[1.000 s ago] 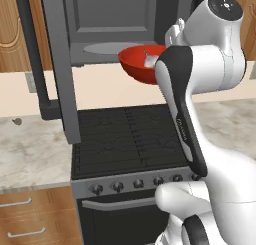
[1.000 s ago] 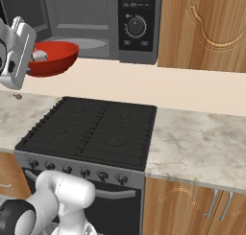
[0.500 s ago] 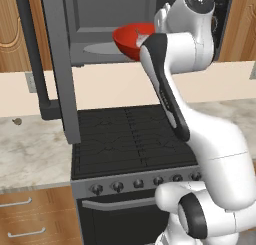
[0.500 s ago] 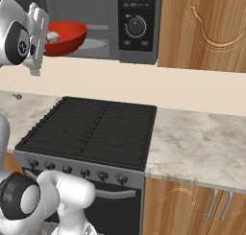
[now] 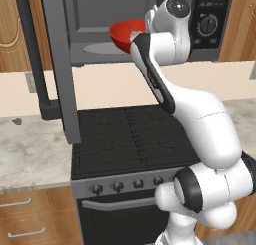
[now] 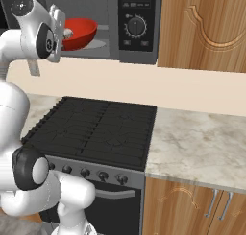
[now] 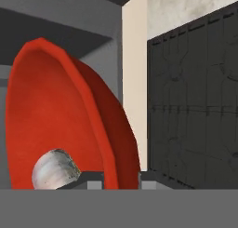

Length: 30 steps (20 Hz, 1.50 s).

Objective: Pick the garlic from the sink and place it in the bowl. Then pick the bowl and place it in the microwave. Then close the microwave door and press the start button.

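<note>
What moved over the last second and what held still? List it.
The gripper carried the red bowl up and forward, still in front of the open microwave. The garlic stayed in the bowl, the grip on the rim stayed shut, the microwave door stayed open, and the stove was unchanged.

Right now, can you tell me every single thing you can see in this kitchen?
bowl: one, glossy red, held up in front of the open microwave
garlic: one, whitish, lying inside the bowl
microwave: one, dark grey, up on the wall above the stove, buttons and a round dial on its right
microwave door: one, dark grey, swung wide open to the left, long bar handle
stove: one, black, below the microwave, a row of knobs on its front
counter: marbled beige, on both sides of the stove
cabinets: brown wood, above and below the counter
gripper: one, dark fingertips, shut on the bowl's rim
</note>
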### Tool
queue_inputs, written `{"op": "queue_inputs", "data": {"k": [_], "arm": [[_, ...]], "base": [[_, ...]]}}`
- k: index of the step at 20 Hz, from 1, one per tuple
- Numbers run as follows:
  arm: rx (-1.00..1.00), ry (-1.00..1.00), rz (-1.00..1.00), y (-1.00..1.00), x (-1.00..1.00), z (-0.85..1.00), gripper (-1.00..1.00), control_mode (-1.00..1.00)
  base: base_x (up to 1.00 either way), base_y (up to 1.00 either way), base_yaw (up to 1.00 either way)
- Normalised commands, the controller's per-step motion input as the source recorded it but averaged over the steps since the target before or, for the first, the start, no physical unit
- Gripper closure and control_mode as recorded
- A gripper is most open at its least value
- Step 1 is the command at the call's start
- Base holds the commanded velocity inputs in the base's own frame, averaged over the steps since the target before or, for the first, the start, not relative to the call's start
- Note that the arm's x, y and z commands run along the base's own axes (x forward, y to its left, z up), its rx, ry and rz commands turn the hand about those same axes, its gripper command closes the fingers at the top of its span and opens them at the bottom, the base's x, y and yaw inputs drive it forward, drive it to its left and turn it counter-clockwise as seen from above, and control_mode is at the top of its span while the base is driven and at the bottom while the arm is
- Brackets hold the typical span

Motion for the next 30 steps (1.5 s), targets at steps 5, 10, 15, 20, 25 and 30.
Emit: {"op": "queue_inputs", "data": {"k": [5,10,15,20,25,30], "arm": [[0.0,0.01,0.0,0.0,0.77,-0.1,1.0,-1.0],[0.0,0.0,0.05,0.09,0.57,-0.16,1.0,-1.0],[0.0,0.02,0.05,0.23,0.54,0.0,1.0,-1.0],[0.0,0.05,0.05,0.08,0.49,0.0,1.0,-1.0],[0.0,0.02,0.02,0.2,0.07,0.0,-1.0,-1.0],[0.0,-0.05,0.01,0.13,-0.33,-0.03,-1.0,-1.0]], "base": [[0.0,0.0,0.0],[0.0,0.0,0.0],[0.0,0.0,0.0],[0.0,0.0,0.0],[0.0,0.0,0.0],[0.0,0.0,0.0]]}}
